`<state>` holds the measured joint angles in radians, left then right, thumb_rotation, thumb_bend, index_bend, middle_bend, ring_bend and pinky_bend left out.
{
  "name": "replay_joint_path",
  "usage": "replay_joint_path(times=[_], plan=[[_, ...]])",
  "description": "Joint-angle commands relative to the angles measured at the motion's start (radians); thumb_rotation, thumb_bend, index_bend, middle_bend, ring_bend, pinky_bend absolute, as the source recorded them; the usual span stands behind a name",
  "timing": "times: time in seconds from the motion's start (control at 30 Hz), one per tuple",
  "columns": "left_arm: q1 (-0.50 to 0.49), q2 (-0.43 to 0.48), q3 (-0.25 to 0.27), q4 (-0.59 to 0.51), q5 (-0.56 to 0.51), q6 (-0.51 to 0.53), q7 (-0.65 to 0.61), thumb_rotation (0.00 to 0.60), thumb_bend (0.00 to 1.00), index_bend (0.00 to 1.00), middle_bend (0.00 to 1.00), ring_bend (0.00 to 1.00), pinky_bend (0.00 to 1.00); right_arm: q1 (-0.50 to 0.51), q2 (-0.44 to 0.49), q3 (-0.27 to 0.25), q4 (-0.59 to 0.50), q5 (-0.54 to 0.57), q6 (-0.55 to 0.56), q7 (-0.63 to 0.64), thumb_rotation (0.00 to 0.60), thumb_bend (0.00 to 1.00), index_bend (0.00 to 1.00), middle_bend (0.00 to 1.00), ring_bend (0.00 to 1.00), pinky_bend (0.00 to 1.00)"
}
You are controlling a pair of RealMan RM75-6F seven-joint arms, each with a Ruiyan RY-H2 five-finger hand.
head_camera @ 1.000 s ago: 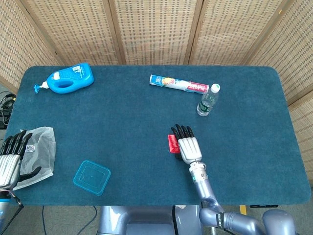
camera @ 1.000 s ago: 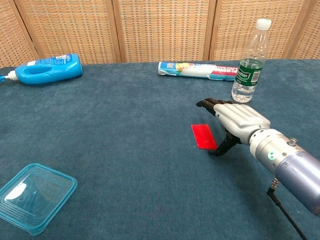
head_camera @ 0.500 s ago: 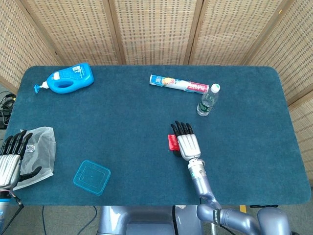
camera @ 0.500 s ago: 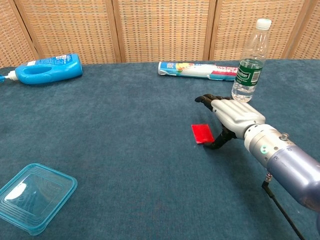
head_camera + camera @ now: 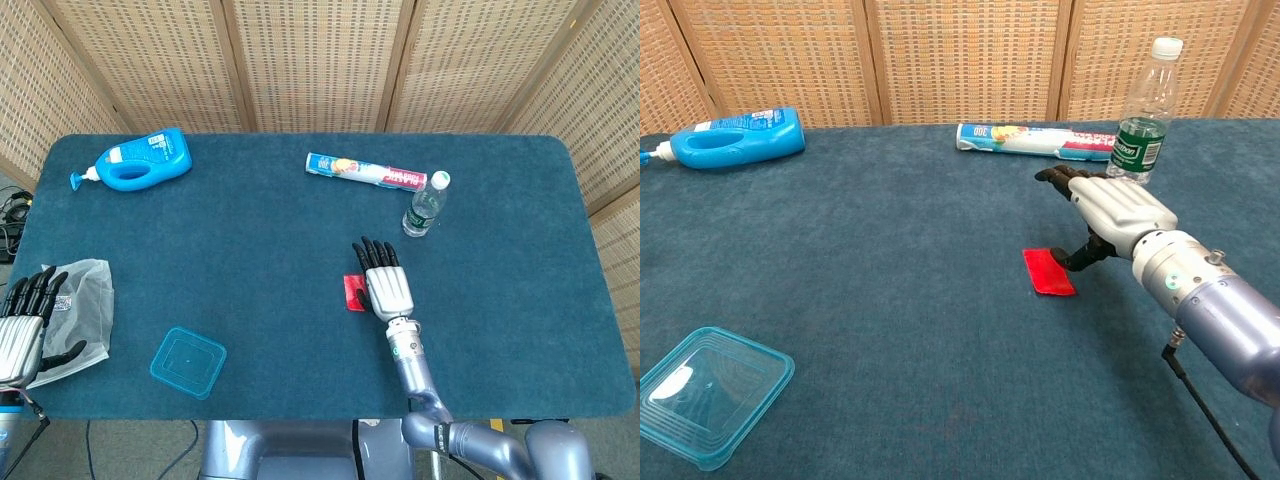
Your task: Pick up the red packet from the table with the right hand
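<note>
Woven screens back a blue worktop (image 5: 300, 230). Near its centre lies the red packet (image 5: 1048, 271), flat, long axis twelve-to-six. Right robot hand (image 5: 1110, 215) hovers at its three o'clock, fingers spread, holding nothing, far nearer than the left.

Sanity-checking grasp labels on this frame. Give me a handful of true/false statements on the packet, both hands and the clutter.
1. The red packet lies flat on the table. True.
2. The right hand has lifted the packet clear of the table. False: the packet is on the cloth, with the hand just beside and above it.
3. The water bottle stands upright beyond the right hand. True.
4. The blue detergent bottle stands upright. False: it lies on its side.
5. The left hand rests by a clear plastic bag. True.
</note>
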<state>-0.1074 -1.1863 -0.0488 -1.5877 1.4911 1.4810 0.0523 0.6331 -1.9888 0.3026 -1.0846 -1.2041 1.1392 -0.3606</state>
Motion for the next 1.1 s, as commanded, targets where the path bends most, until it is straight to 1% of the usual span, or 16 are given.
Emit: replay_joint_path(times=[0.03,0.13,0.2,0.3,0.37,0.47,0.53,0.8,0.9,1.1], plan=[[0.0,0.0,0.0,-0.001,0.001,0.0,0.001,0.6,0.19,0.0,0.0,0.0,0.0,-0.006,0.012,-0.003,-0.02,-0.006,0.011,0.002,0.6,0.54,0.07,0.0,0.0,0.0],[0.0,0.0,0.001,-0.001,0.002,0.001,0.001,0.6,0.19,0.0,0.0,0.0,0.0,-0.015,0.032,-0.008,-0.057,-0.011,0.025,0.0,0.6,0.53,0.07,0.0,0.0,0.0],[0.0,0.0,0.001,-0.001,0.002,0.0,0.002,0.6,0.19,0.0,0.0,0.0,0.0,-0.029,0.05,-0.021,-0.094,-0.023,0.044,-0.001,0.6,0.51,0.08,0.0,0.0,0.0],[-0.001,0.0,0.002,-0.002,0.004,0.001,0.003,0.6,0.19,0.0,0.0,0.0,0.0,-0.042,0.063,-0.036,-0.125,-0.032,0.063,-0.015,0.6,0.41,0.14,0.0,0.0,0.0],[0.0,-0.001,0.003,-0.003,0.006,0.003,0.004,0.6,0.19,0.0,0.0,0.0,0.0,-0.047,0.065,-0.042,-0.134,-0.034,0.071,-0.022,0.6,0.33,0.2,0.0,0.0,0.0],[0.001,0.0,0.003,-0.006,0.008,0.007,0.004,0.6,0.19,0.0,0.0,0.0,0.0,-0.052,0.06,-0.051,-0.141,-0.034,0.076,-0.029,0.6,0.25,0.26,0.0,0.0,0.0],[0.002,0.001,0.003,-0.007,0.009,0.008,0.004,0.6,0.19,0.0,0.0,0.0,0.0,-0.054,0.054,-0.055,-0.142,-0.034,0.078,-0.031,0.6,0.23,0.27,0.0,0.0,0.0],[0.002,0.002,0.002,-0.006,0.008,0.009,-0.001,0.6,0.19,0.0,0.0,0.0,0.0,-0.054,0.017,-0.069,-0.121,-0.037,0.078,-0.027,0.6,0.21,0.27,0.0,0.0,0.0],[0.002,0.004,0.001,-0.006,0.007,0.008,-0.006,0.6,0.19,0.0,0.0,0.0,0.0,-0.049,-0.01,-0.068,-0.085,-0.036,0.075,-0.021,0.6,0.21,0.26,0.0,0.0,0.0],[0.002,0.005,0.0,-0.005,0.006,0.007,-0.009,0.6,0.19,0.0,0.0,0.0,0.0,-0.045,-0.034,-0.061,-0.033,-0.036,0.069,-0.001,0.6,0.21,0.25,0.0,0.0,0.0]])
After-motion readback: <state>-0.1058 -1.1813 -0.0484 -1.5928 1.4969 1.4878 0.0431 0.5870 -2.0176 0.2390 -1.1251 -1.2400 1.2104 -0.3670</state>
